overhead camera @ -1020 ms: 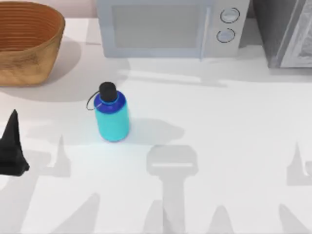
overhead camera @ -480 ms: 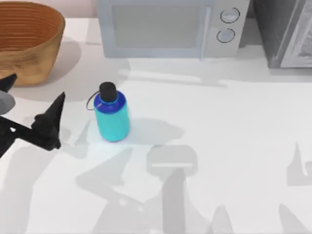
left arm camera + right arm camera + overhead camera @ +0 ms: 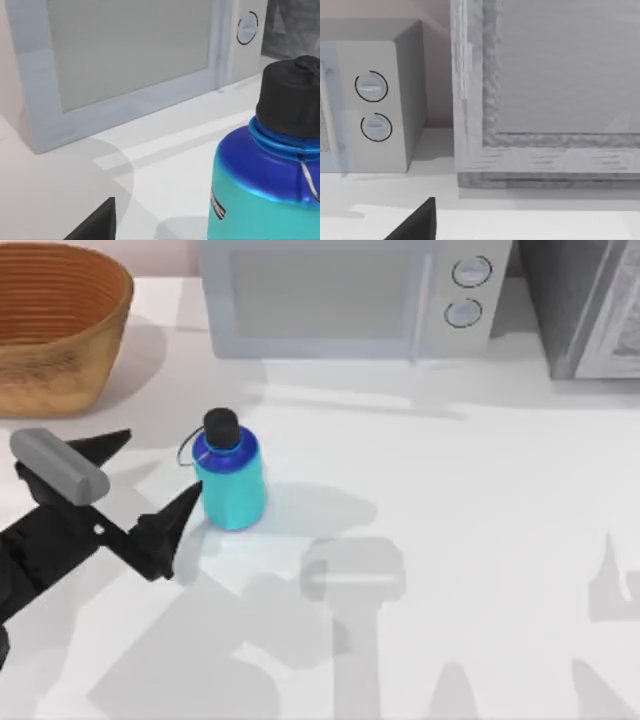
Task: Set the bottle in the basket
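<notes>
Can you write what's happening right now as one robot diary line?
left pincer: open, beside bottle | bottle: upright on table, not grasped | basket: far left

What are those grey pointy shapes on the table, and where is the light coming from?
In the top view they are shadows on the table, several resembling pointed end-effector fingers. The bottle throws its shadow toward the table's right, so light likely comes from the left. In the left wrist view, a soft curved shadow lies below the microwave.

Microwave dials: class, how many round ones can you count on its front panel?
2. On the microwave, at the panel's right end: upper dial, lower dial directly beneath it. None looks hidden.
</notes>
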